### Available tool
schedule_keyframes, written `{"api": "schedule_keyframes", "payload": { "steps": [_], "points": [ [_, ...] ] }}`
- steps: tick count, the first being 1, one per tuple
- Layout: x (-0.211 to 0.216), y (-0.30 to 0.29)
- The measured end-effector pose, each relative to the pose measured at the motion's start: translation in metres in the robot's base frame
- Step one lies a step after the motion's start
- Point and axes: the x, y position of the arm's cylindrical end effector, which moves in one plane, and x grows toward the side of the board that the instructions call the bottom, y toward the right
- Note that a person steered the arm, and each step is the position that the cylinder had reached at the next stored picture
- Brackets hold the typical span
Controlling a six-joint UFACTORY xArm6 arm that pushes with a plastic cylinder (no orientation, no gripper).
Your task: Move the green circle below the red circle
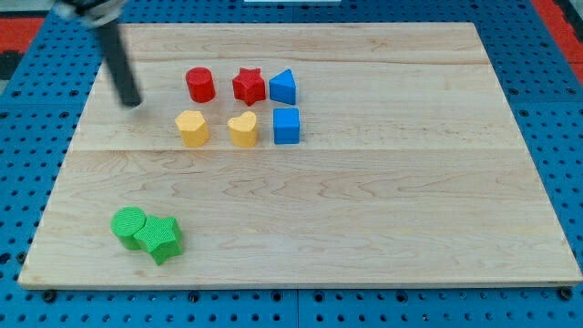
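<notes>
Green circle (128, 224), likely light, rigid and easy-sliding, touching green star (161, 239) near worktop's (383, 228) bottom left; best pushed from below-left; no claw fitted, tip (133, 100) well apart.

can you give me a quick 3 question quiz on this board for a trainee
1. True or false: the green circle already lies directly below the red circle.
2. Which block touches the green circle? A) yellow heart B) green star C) blue cube
3. Fill in: my tip stands to the view's ____ of the red circle.

Key
1. False: it sits far toward the view's bottom left, and the yellow hexagon holds the spot just under the red circle.
2. B: the green star is pressed against it.
3. Left, apart from every block.
</notes>
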Motion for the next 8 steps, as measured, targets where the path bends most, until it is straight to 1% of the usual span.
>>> {"api": "schedule_keyframes", "payload": {
  "steps": [1, 2, 3, 4, 5, 6, 7, 8],
  "points": [
    [0.045, -0.053],
    [0.07, -0.047],
    [0.097, 0.013],
    [0.128, 0.025],
    [0.183, -0.009],
    [0.197, 0.064],
    [0.168, 0.077],
    [0.127, 0.07]
  ]
}}
